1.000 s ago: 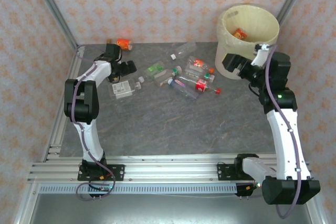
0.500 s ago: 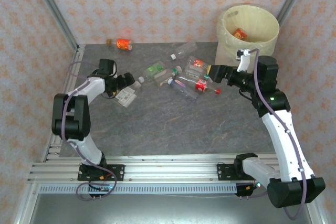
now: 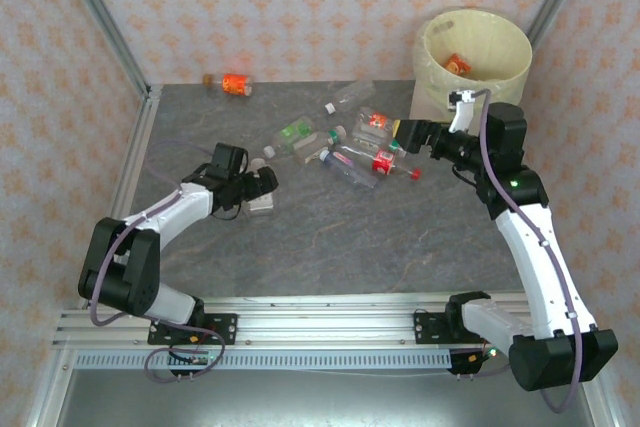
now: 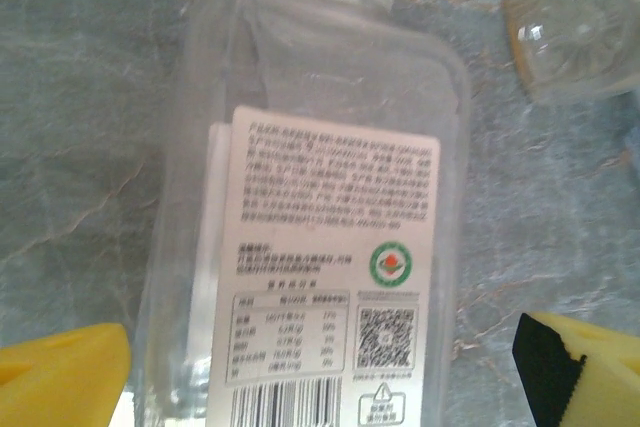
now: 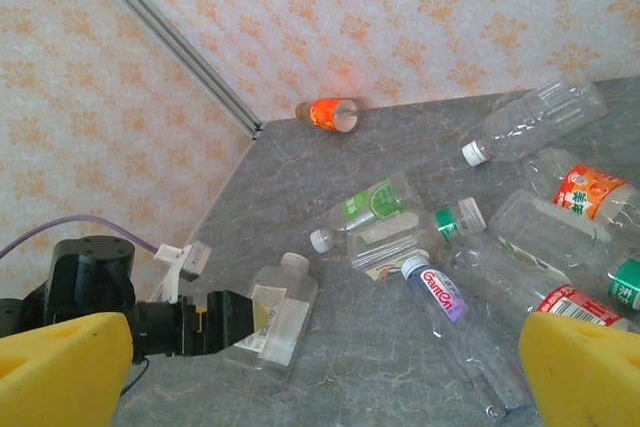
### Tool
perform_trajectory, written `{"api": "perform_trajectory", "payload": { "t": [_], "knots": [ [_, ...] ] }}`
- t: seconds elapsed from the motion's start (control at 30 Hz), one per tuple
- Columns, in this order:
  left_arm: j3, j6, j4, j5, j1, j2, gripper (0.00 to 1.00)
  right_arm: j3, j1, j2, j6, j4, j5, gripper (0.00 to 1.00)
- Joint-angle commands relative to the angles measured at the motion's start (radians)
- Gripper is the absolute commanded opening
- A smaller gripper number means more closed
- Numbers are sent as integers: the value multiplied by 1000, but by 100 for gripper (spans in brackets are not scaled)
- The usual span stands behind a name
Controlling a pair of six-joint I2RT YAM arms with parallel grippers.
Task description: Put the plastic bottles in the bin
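Note:
A flat clear bottle (image 4: pixel 320 197) with a white printed label lies on the grey table, cap pointing away. My left gripper (image 4: pixel 320 367) is open and straddles its base, a narrow gap showing on each side; the same gripper (image 3: pixel 260 187) sits left of centre. Several bottles (image 3: pixel 350 147) lie clustered mid-table, among them a green-labelled one (image 5: pixel 375 207) and a blue-capped one (image 5: pixel 440 297). My right gripper (image 5: pixel 325 372) is open and holds nothing, hovering at the cluster's right end (image 3: pixel 405 133). The cream bin (image 3: pixel 520 47) stands at the far right with an orange-labelled bottle (image 3: pixel 458 64) inside.
An orange bottle (image 3: pixel 235 84) lies alone against the back wall. A clear bottle (image 3: pixel 350 97) lies behind the cluster. Metal frame rails run along the left wall (image 3: pixel 125 177) and the near edge. Bare table stretches across the near middle (image 3: pixel 370 237).
My left gripper swung from the back left toward the near edge, and the flat bottle shifted with it. My right gripper shifted slightly left from beside the bin to the cluster's right end.

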Motion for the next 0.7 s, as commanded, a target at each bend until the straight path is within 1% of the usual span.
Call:
{"api": "perform_trajectory", "payload": {
  "t": [0.0,0.2,0.27,0.4,0.53,0.6,0.67],
  "knots": [
    [51,-27,-129,-168,-53,4,100,-10,7,-3,13,56,-1,99],
    [64,-18,-101,-185,-108,64,100,-3,7,-5,8,42,13,99],
    [77,-4,-112,-200,-128,83,100,-1,7,-7,1,31,19,99],
    [108,16,-179,-275,-166,124,100,-5,7,-9,-7,25,24,99],
    [137,25,-188,-279,-188,169,100,-7,7,-5,-2,33,25,99],
    [159,22,-206,-317,-206,190,100,-6,7,-4,0,34,24,99],
    [187,10,-237,-378,-221,212,100,-6,7,-5,0,33,24,99]
  ]
}}
